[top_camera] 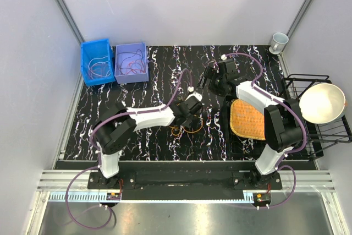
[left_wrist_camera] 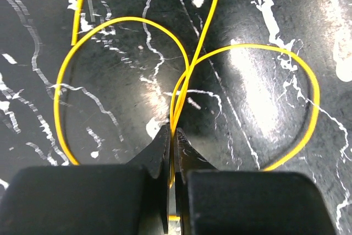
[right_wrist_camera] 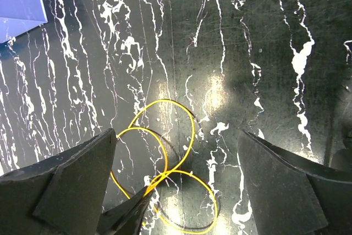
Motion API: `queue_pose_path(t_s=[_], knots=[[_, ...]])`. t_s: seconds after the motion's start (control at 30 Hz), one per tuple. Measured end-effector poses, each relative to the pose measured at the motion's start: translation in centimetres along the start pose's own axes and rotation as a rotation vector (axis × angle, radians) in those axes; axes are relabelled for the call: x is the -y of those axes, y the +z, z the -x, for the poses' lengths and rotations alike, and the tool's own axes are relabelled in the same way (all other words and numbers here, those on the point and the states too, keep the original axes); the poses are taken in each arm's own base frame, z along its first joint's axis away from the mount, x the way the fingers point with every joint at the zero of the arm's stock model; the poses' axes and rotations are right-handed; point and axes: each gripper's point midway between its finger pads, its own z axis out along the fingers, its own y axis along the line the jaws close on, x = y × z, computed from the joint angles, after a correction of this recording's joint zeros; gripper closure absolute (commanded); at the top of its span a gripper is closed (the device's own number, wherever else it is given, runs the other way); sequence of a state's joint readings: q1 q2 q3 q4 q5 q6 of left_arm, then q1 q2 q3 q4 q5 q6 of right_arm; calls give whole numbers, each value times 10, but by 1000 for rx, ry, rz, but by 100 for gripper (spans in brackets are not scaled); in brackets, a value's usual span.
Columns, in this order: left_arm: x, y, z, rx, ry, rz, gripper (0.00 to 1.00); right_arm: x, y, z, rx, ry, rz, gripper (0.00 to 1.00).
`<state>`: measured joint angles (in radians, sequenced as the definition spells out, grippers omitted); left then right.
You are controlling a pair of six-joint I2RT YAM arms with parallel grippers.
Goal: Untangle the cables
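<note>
Loops of yellow cable (left_wrist_camera: 297,70) lie flat on the worktop (top_camera: 165,70), about mid-width and nearer its near edge. Left claw (left_wrist_camera: 171,136) is pinched tight on the cable right where the loops cross. Right claw (right_wrist_camera: 177,136) is spread wide, holding nothing, hanging above the worktop just behind the loops. Other cables (top_camera: 132,61) sit in the blue bin (top_camera: 88,78) and purple bin (top_camera: 132,76) at the far left corner. Woven mat (top_camera: 247,119) is toward the right edge, and a bowl (top_camera: 322,103) sits on a wire rack (top_camera: 308,76) beyond it.

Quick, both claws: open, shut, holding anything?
Left claw: closed on the yellow cable, where its loops cross.
Right claw: open, holding nothing.
</note>
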<state>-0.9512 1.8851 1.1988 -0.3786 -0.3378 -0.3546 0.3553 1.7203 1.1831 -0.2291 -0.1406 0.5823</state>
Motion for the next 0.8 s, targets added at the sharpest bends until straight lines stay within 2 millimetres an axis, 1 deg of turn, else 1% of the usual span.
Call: queue_pose_path(t_s=[0.03,0.13,0.2,0.33,0.43,0.53,0.6,0.63,0.7,0.73,0.8], knots=[[-1,-3,2,3,-3,0,100,-1,0,0,-1,0,3,5],[-8,-19,13,30,-24,-9,100,-1,0,0,-2,2,7,5],[-15,-35,26,66,-48,-24,100,-2,0,0,-2,2,12,5],[-35,-71,57,150,-109,-48,100,-3,0,0,-1,2,14,5],[-52,-105,81,219,-138,-51,100,-3,0,0,-1,3,14,5],[-64,-148,105,326,-150,-67,100,-3,0,1,0,5,15,5],[-76,-180,117,412,-167,-71,100,-4,0,2,4,5,19,5],[-84,-192,121,443,-180,-68,100,-5,0,2,5,5,23,5],[-100,-204,126,480,-214,-51,100,-6,0,2,6,7,29,5],[-112,-206,126,488,-236,-32,100,-7,0,2,6,7,29,5],[-125,-198,121,471,-260,1,100,-7,0,2,6,7,30,5]])
